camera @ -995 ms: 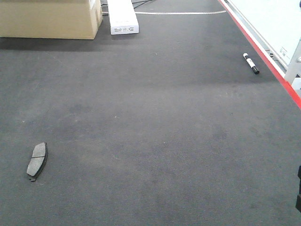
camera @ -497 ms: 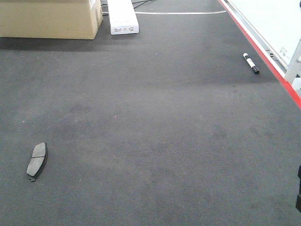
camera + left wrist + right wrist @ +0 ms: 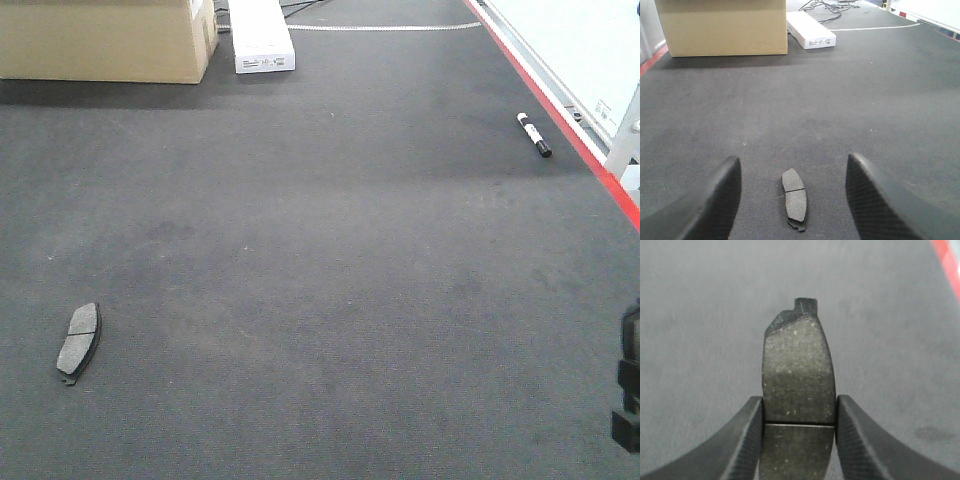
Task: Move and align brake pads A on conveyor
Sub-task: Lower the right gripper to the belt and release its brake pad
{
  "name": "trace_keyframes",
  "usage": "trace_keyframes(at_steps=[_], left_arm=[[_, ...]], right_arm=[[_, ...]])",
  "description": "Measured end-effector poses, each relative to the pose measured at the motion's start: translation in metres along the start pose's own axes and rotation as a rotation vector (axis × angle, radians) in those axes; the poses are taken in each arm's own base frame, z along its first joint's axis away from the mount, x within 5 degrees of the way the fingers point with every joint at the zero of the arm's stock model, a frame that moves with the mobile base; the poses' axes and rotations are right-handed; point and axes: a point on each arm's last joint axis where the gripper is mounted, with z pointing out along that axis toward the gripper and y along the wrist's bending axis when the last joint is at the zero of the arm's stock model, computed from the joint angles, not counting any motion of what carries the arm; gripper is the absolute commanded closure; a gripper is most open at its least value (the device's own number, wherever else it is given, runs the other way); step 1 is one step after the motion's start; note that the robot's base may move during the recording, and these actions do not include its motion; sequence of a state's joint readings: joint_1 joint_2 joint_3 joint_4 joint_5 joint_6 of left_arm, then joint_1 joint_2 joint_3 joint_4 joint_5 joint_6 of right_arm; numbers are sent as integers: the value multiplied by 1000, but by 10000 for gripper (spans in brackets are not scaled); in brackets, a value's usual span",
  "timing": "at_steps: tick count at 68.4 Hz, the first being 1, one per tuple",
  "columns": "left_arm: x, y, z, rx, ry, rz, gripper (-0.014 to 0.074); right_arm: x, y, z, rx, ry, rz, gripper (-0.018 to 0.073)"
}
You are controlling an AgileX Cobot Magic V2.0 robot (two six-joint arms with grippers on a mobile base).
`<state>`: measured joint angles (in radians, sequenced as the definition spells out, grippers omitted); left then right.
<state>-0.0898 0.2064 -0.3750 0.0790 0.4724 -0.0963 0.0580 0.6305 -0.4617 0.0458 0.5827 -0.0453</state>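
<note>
— Since a second ago only the right arm (image 3: 628, 385) has moved: its dark bulk pokes further in at the lower right edge of the front view. Everything on the conveyor (image 3: 330, 250) lies where it lay.

— And the claws?

— The right gripper (image 3: 799, 402) is clamped on the held brake pad (image 3: 797, 375). Its fingers (image 3: 747, 440) press the two long sides at the centre groove. The friction face is towards the wrist camera, a backing-plate tab is at the far end, and the belt lies behind it.

— The left one?

— The left gripper (image 3: 793, 161) stands wide apart and holds nothing. The loose brake pad (image 3: 794, 199) lies well below and beyond its fingers, clear of both. That pad lies flat, friction face up, on the near left part of the belt.

— Anything else there?

— A cardboard box (image 3: 100, 40) and a white carton (image 3: 260, 35) sit side by side at the far end. A black-and-white marker (image 3: 534, 134) lies near the red frame edge (image 3: 560, 110).
</note>
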Motion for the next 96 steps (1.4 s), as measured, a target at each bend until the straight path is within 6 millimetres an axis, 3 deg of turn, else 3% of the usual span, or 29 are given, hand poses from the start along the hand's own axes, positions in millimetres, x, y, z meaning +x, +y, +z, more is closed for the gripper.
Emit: trace_keyframes(at_steps=[19,40,55,71,82,96], left_arm=[[0,0,0,0,1,0,167],[0,0,0,0,1,0,167],[0,0,0,0,1,0,167],[0,0,0,0,1,0,167],[0,0,0,0,1,0,167],[0,0,0,0,1,0,167]], right_arm=[[-36,3,45,-49,197,24,551],[-65,2,123,-72,397,-6,542],[-70,1,179,-83,522,-22,531],[-66,0,222,-97,620,-40,510],[-67,0,240,-108,672,-45,406],[-67,1,255,-125,753,-41,162]])
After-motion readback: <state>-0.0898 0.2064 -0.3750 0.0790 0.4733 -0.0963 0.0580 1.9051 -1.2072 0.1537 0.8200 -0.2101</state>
